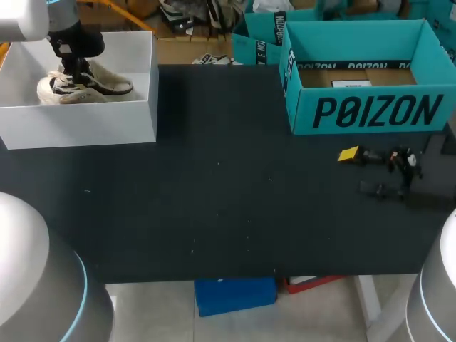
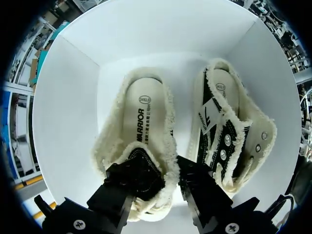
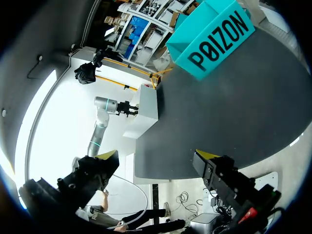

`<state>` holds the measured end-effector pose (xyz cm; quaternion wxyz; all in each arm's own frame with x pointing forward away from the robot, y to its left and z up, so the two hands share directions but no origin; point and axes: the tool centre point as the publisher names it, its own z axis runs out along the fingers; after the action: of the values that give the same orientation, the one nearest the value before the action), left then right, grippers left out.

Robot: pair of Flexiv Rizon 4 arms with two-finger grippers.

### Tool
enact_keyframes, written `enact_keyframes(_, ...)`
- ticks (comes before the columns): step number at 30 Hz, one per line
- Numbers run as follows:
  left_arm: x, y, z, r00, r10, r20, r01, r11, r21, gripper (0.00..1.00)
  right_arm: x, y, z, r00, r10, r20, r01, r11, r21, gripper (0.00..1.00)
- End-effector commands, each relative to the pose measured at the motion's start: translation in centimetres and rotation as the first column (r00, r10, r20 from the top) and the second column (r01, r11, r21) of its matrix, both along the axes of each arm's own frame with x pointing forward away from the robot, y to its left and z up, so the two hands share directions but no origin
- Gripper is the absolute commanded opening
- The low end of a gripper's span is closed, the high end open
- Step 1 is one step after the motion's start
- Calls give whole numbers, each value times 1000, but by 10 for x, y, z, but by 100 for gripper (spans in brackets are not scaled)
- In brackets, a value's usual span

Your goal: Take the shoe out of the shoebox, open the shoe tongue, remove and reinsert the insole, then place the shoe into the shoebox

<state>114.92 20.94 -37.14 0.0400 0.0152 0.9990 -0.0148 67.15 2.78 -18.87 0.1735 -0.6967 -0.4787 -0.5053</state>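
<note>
Shoe: inside white shoebox, table's far-left corner; my left gripper clamps its side, right gripper spread, empty. All steps outstanding.

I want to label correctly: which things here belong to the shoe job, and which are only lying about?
Job: white cardboard shoebox; cream fleece-lined shoe, held by left gripper; second matching shoe beside it.
Lying about: teal open-topped cardboard box, no shoe seen inside.
</note>
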Motion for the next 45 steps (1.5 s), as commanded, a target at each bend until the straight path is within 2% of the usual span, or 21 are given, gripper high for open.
enact_keyframes(1,3,0,5,1000,6,-8,-6,1000,3,100,0,0,0,1000,0,-1,0,1000,0,100)
enact_keyframes(7,5,-6,20,998,8,-67,-6,1000,20,100,0,0,0,1000,0,-1,0,1000,0,100)
enact_keyframes(17,-10,-18,71,994,32,-102,-30,999,23,100,0,0,0,1000,0,-1,0,1000,0,100)
enact_keyframes(29,-60,-38,131,990,65,-126,-61,997,39,100,0,0,0,1000,0,-1,0,1000,0,100)
enact_keyframes(32,-73,-43,133,994,65,-93,-61,997,41,100,0,0,0,1000,0,-1,0,1000,0,100)
enact_keyframes(40,-107,-46,112,996,84,-40,-83,997,5,100,0,0,0,1000,0,-1,0,1000,0,100)
enact_keyframes(45,-128,-46,114,996,90,25,-90,996,-6,100,0,0,0,1000,0,-1,0,1000,0,100)
